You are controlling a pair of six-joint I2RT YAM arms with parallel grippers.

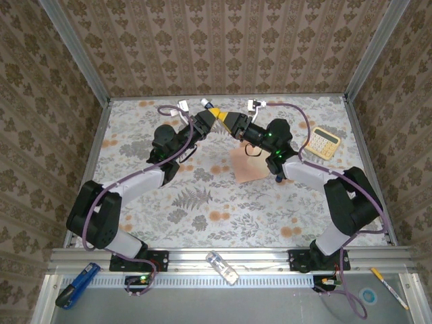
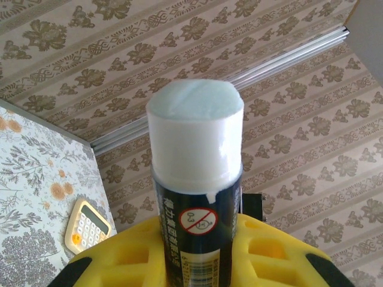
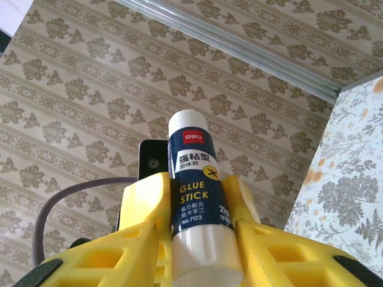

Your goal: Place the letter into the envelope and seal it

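Note:
A blue glue stick (image 2: 194,179) with white ends hangs in the air over the back of the table, between both grippers. My left gripper (image 1: 217,113) (image 2: 197,245) is shut on its dark body. My right gripper (image 1: 233,123) (image 3: 203,251) stands open, its yellow fingers (image 3: 275,251) close on either side of the stick's near white end (image 3: 206,257), with a thin gap on the left side. A salmon-pink paper, which I take for the envelope (image 1: 246,165), lies flat on the table partly under the right arm; its flap cannot be made out. The letter is hidden.
A yellow calculator (image 1: 324,142) (image 2: 87,227) lies at the back right of the table. On the front rail and shelf sit a clear plastic piece (image 1: 223,267), a blue tool (image 1: 74,285) and a pen (image 1: 388,287). Patterned walls close in three sides.

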